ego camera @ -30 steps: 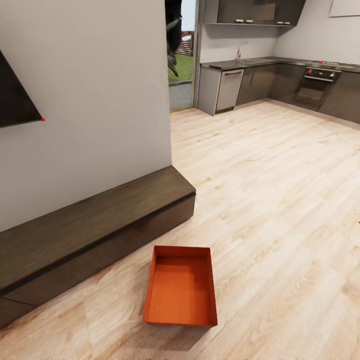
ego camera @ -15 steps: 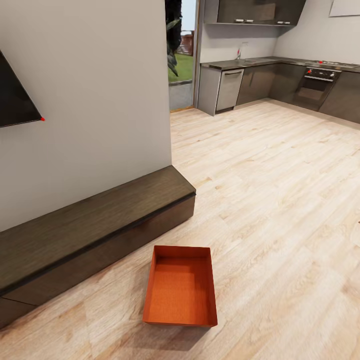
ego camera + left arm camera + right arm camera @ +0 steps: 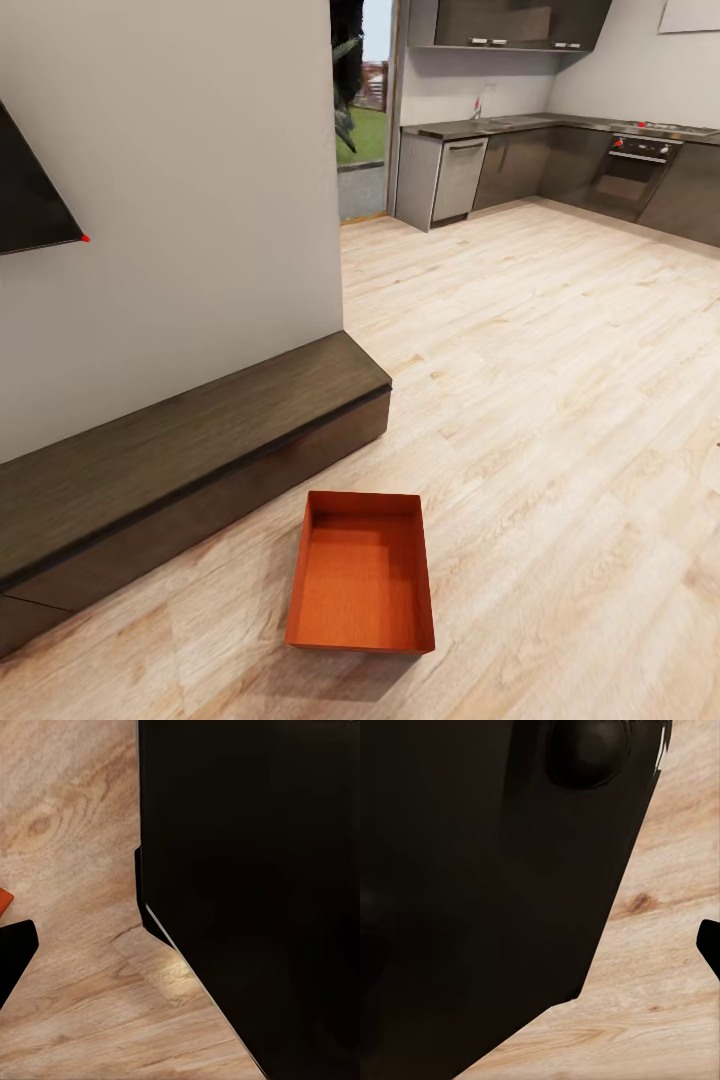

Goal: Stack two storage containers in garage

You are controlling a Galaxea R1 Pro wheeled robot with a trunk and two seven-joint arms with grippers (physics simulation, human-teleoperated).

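Head view: one orange-red storage container [image 3: 361,573] lies open side up on the light wood plank floor [image 3: 540,400] of the living room, just beside the far, right-hand end of the long dark low cabinet [image 3: 180,460] but apart from it; its long axis runs away from the camera, roughly toward the kitchen units [image 3: 540,165] at the far wall; its interior holds nothing. A grey wall [image 3: 170,200] rises behind the cabinet, with the dark corner of a wall TV [image 3: 30,195] at the picture's left edge; beyond the wall's end an opening [image 3: 362,110] shows greenery. Left wrist view: a small orange corner [image 3: 4,900], probably the container, sits at the frame edge over plank floor; a dark body [image 3: 255,892] blocks the rest. Whether either pincer is spread or pressed together cannot be told.
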